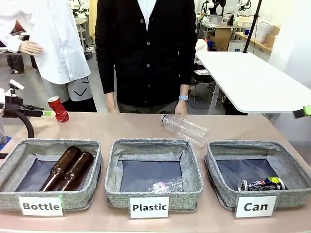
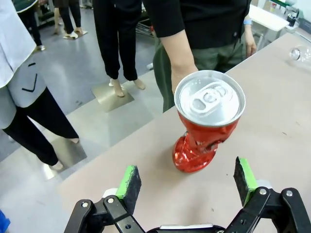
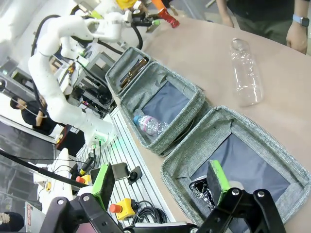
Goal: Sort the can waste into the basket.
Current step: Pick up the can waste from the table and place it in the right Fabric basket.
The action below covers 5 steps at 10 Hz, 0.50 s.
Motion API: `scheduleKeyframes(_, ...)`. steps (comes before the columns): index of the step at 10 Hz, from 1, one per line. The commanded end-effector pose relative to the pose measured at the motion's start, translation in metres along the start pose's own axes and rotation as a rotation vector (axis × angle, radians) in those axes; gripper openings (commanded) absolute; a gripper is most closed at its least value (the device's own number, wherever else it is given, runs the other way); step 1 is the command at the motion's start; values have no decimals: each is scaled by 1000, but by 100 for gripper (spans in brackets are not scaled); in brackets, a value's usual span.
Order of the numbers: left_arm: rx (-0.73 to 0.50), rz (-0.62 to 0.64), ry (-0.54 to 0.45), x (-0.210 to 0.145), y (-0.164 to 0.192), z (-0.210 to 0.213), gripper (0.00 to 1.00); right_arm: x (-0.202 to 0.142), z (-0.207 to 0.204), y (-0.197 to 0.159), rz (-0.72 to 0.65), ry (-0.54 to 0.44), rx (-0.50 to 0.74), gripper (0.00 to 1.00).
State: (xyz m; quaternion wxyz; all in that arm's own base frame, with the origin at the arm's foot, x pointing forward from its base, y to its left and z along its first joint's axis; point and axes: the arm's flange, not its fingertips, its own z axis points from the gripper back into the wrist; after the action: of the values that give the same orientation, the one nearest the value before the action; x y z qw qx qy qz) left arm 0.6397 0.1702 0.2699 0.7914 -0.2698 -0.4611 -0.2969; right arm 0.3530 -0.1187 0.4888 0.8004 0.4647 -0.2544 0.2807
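Jaws on the left arm are gaping empty, facing the crushed red metal can (image 2: 205, 131), which is standing upright on the beige desk (image 2: 279, 131) just ahead, slightly right of their midline. Dark printed crushed can (image 1: 260, 184) is lying in the grey fabric "Can" basket (image 1: 245, 144), right jaws hanging spread nearby.

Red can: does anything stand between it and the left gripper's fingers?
Nothing visible does. The red can stands on the table straight ahead of the left gripper, whose fingers are open, one to each side, with only bare tabletop between.
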Motion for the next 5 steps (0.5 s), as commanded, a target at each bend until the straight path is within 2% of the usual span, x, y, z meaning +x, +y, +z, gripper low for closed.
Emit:
scheduleKeyframes(1,-47,-39,17,5,4,-13,100,-1,2,0,17,9,-12,100)
scheduleKeyframes(2,-86,-62,19,7,3,-17,100,-1,2,0,17,9,-12,100)
scheduleKeyframes(5,-94,-95,1,6,0,-31,100,-1,2,0,17,9,-12,100)
